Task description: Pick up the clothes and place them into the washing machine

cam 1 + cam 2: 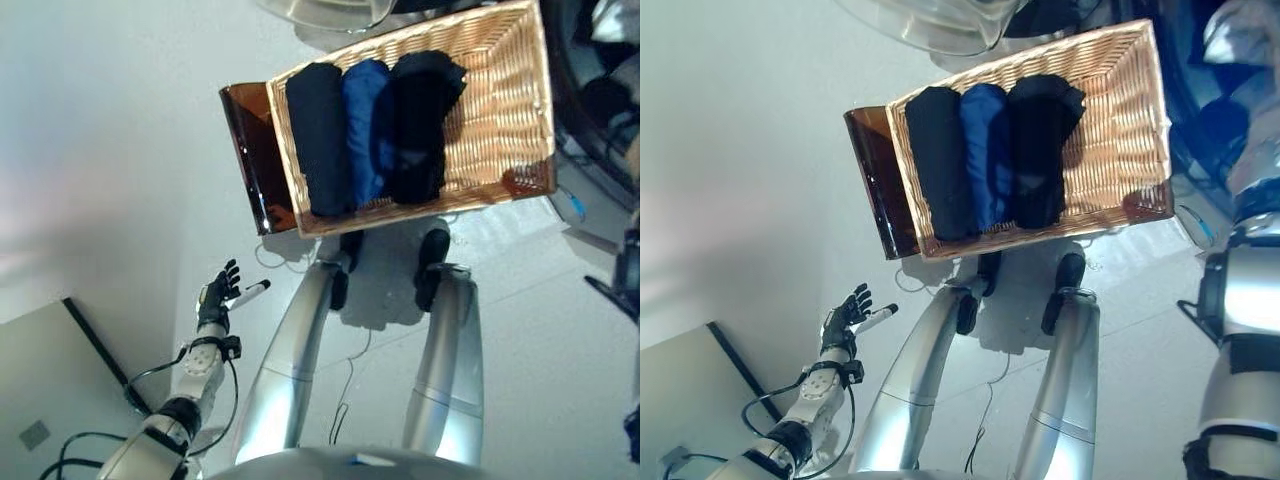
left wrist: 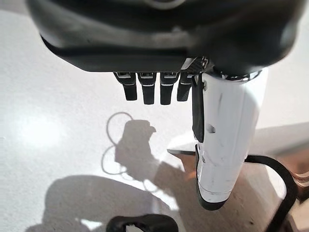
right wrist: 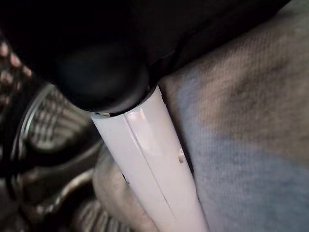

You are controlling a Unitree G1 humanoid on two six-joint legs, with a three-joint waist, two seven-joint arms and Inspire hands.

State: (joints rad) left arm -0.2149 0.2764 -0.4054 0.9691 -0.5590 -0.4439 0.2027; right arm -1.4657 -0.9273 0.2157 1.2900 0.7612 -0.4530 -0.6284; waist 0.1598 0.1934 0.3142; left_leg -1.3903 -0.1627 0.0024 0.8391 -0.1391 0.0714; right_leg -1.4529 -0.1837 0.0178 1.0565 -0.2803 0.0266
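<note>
Clothes (image 1: 378, 130), three rolled bundles (two dark, one blue), lie side by side in the wicker basket (image 1: 505, 95) in the eye views. Left robot hand (image 2: 154, 87) hangs over the floor, fingers straight, empty. Right robot hand (image 3: 145, 159) rests against grey cloth (image 3: 251, 121); fingers hidden, grip unreadable.

Right hand (image 3: 130, 145): only the white-covered thumb and a dark bulk show in the right wrist view, against grey cloth (image 3: 241, 135); fingers hidden, grasp cannot be told. Which garment the cloth is: cannot tell.

Washing machine (image 1: 600, 90): cut off by the head view's edge at 2 o'clock; drum contents dark, unreadable. Its clear door (image 1: 930, 25) cut off at 12 o'clock.

Brown box (image 1: 250, 150): mostly hidden behind the wicker basket (image 1: 500, 130); contents not visible.

Rolled clothes (image 1: 375, 130): undersides hidden in the basket.
</note>
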